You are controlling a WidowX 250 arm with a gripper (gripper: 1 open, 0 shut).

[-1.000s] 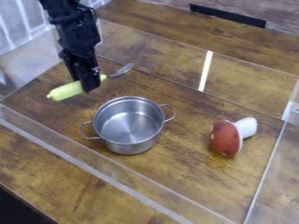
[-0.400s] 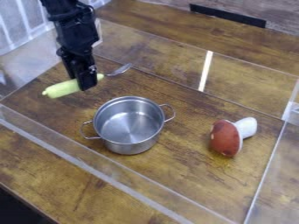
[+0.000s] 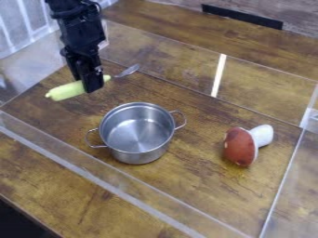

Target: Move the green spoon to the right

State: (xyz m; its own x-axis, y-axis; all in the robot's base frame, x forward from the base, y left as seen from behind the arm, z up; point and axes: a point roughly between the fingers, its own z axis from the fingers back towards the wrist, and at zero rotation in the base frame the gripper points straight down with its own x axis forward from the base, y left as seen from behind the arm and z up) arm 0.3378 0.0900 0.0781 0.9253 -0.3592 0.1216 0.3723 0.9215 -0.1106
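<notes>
The green spoon (image 3: 66, 90) is a pale yellow-green piece with a thin metal-looking end (image 3: 126, 71) sticking out to the right. It hangs tilted just above the wooden table at the back left. My black gripper (image 3: 87, 84) comes down from above and is shut on the green spoon near its middle. The steel pot (image 3: 137, 131) stands in front and to the right of the gripper, apart from it.
A red-and-white mushroom-shaped item (image 3: 244, 144) lies at the right of the table. A low clear wall (image 3: 149, 203) borders the work area at the front and a clear strip (image 3: 220, 74) stands at the back. Bare wood (image 3: 199, 102) lies between pot and back edge.
The gripper and the green spoon have shifted slightly to the left and a little away from the pot. Pot and mushroom item have not moved.
</notes>
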